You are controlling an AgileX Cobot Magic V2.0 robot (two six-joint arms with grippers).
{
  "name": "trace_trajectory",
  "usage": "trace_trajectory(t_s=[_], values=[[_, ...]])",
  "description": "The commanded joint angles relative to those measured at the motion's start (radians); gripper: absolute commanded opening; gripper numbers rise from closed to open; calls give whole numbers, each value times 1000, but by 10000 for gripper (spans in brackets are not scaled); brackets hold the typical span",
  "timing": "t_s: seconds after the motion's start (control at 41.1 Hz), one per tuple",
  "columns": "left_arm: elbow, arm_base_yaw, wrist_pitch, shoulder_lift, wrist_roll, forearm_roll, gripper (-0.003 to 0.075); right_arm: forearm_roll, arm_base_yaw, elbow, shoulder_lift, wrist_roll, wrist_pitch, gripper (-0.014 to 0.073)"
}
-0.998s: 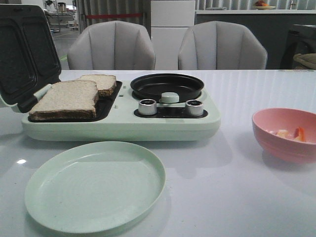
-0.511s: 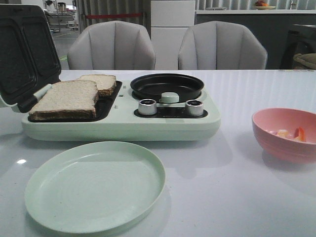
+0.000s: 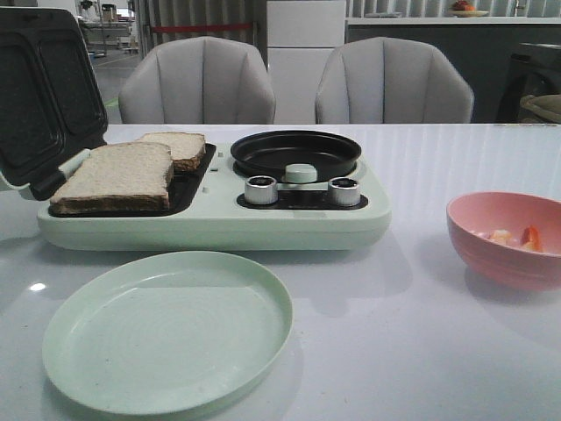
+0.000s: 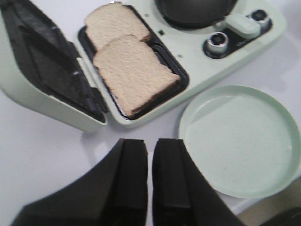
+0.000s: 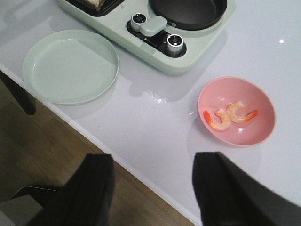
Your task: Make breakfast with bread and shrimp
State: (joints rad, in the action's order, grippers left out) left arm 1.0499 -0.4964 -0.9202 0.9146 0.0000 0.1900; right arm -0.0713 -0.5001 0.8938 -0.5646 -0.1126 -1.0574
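- My left gripper [image 4: 149, 155] hangs above the table near the open sandwich press; its fingers sit almost together with only a thin slit between them, and nothing is in them.
- My right gripper [image 5: 153, 181] hangs over the near table edge, fingers spread wide, holding nothing.
- The bread [image 3: 118, 175]: two slices lie in the dark grill tray of the breakfast maker [image 3: 210, 224], the nearer one overlapping the farther. The lid [image 3: 39, 92] stands open. I cannot tell whether either slice is toasted.
- The shrimp [image 5: 229, 115]: two curled pieces lie in the pink bowl [image 5: 261, 129], well apart from the appliance on my right side.
- The frying pan [image 3: 296, 151] on the appliance shows nothing inside it.
- The green plate [image 3: 166, 329] in front of the appliance carries no food.
- Assessment: bread is loaded; shrimp is not yet in the pan, and nothing is plated. I judge the task to be at an early stage, with the cooking of the shrimp and plating left.
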Motion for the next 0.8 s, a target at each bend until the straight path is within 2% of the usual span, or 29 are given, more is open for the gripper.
trace_trajectory(t_s=[0.0,0.146,0.292,0.39,0.56,0.658,0.779], values=[[77,84,53,42,-11,31,120,5,6,23,-3,-3,74,483],[134,254,55,120,25,-2,102,5,6,23,-3,-3,74,483],[185,445,62,189,133,-137,101,5,6,23,-3,-3,74,483],[217,595,65,230,238,-278,101,5,6,23,-3,-3,74,483],[235,822,69,313,463,-638,101,5,6,23,-3,-3,74,483],[235,910,73,375,568,-825,101,5,6,23,-3,-3,74,483],[235,953,80,452,654,-991,101,5,6,23,-3,-3,74,483]])
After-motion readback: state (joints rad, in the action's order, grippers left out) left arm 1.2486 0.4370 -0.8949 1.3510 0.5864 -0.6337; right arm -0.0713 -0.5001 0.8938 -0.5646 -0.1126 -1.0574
